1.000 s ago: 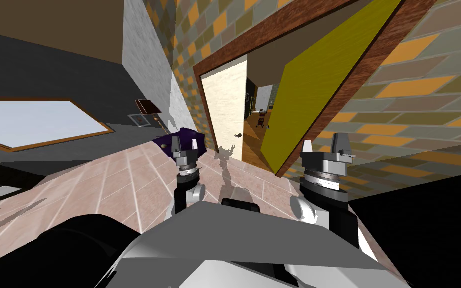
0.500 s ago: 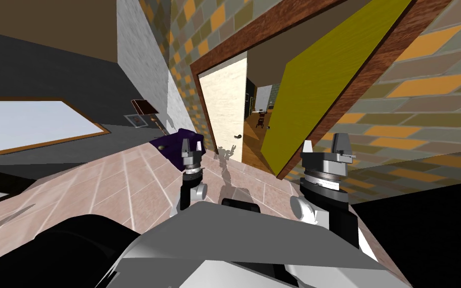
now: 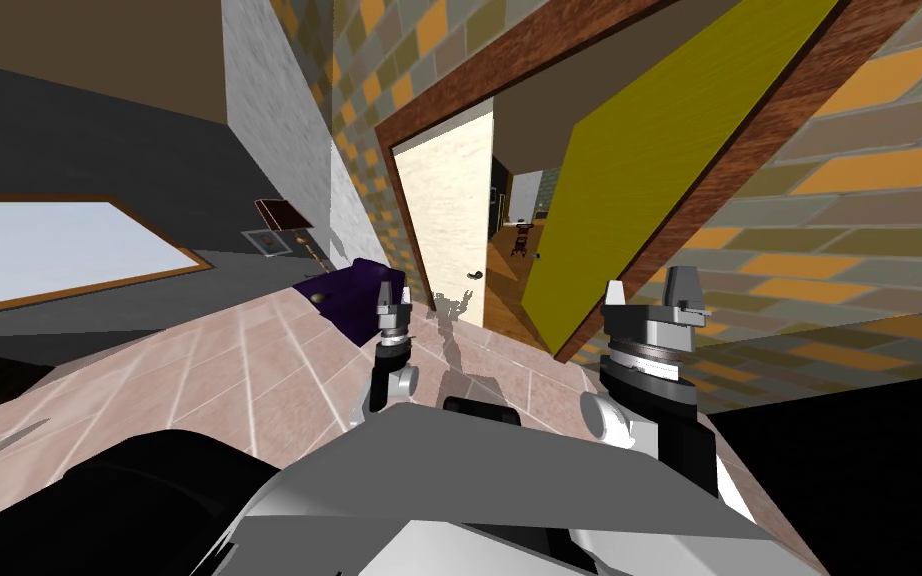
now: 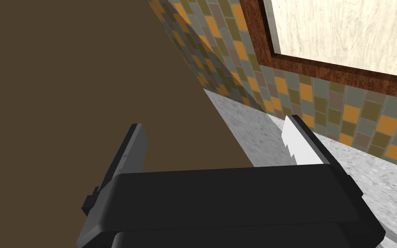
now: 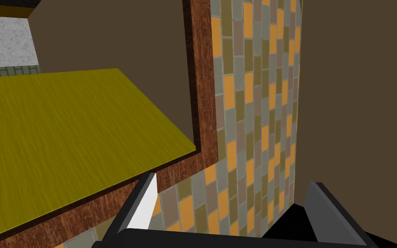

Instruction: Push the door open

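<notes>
- The left gripper sits just left of centre in the head view, low down, with its fingers spread wide and nothing between them
- Straight above it in the picture is the cream door, seated in the left half of the brown door frame, with a small handle on its right edge
- Right of that is a narrow gap, showing a room beyond
- The yellow door fills the centre right of the picture, swung partly away; its long edges slant from lower centre to upper right
- The right gripper, lower right of centre, is also wide open and empty; it is to the right of the yellow door's bottom corner and looks the farther arm from the cream door, with nothing touching yet
</notes>
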